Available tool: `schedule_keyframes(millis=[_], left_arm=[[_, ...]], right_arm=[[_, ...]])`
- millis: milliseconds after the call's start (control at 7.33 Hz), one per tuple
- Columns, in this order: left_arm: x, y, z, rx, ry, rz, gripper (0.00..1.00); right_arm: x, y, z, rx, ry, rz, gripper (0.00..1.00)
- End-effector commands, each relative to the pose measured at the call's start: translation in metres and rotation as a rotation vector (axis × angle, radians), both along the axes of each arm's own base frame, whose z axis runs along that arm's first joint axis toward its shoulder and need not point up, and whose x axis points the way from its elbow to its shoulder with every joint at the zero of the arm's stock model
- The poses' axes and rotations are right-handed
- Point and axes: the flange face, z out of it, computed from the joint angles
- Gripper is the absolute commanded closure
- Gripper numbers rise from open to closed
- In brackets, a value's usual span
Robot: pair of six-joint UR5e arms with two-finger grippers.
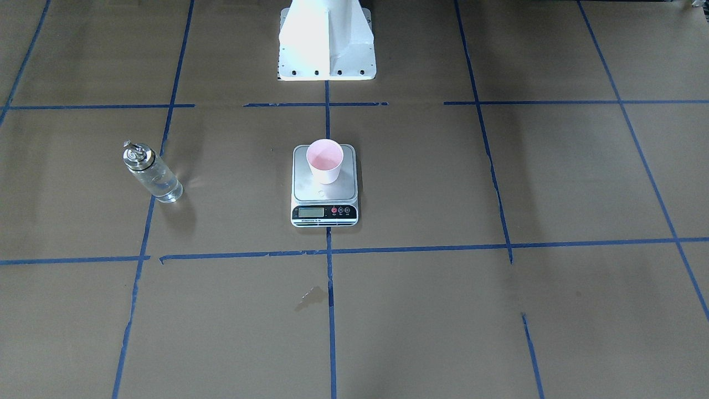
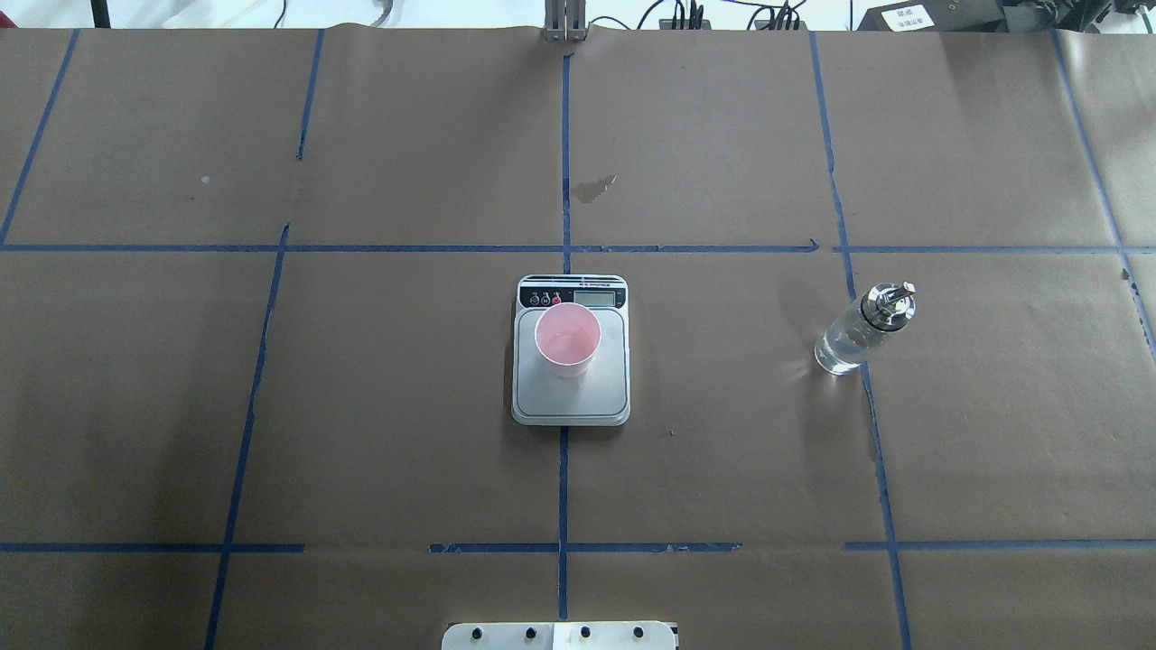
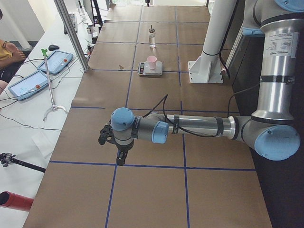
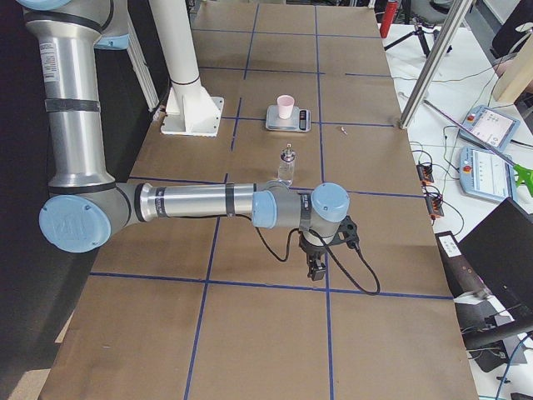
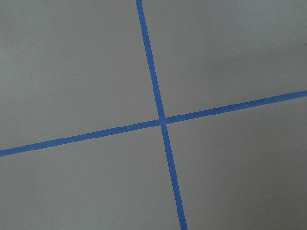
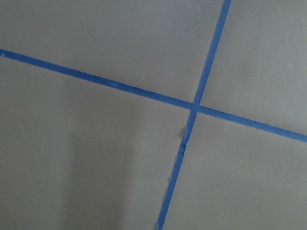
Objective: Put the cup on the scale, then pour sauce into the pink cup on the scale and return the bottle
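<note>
Looking down from over the robot's shoulders, I find the small tapered pale-pink paper cup (image 2: 567,338) standing upright about the middle of the flat silver-topped kitchen scale (image 2: 571,402). It sits well inside the platform's edges, which I take to be so the weight reads true and a pour has a steady target. The small clear glass bottle with the shiny metal pourer cap (image 2: 858,336) stands upright on the brown-paper-covered bench (image 2: 388,406), well apart to the right of the scale on the right arm's side. It has clear colourless sauce (image 2: 838,352) in its lower part, and I judge that arm the natural one to fetch it. Whether any liquid already lies in the cup I cannot tell. Both arms hold their tools well above the bench, far out toward the bench ends, presumably to leave the middle unobstructed. The left tool (image 3: 120,156) and the right tool (image 4: 315,267) each point down over blue tape crossings (image 5: 161,120). Only the side cameras show them, so I cannot tell whether either is spread or pressed together.
</note>
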Motion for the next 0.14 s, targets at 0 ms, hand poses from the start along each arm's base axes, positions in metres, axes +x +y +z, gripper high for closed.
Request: schedule_keyframes(millis=[0], left_arm=[[0.0000,-0.0016,-0.0035,0.005,0.000,-0.001,0.00]], right_arm=[[0.0000,0.0015,0.0014,-0.003,-0.001,-0.001,0.00]])
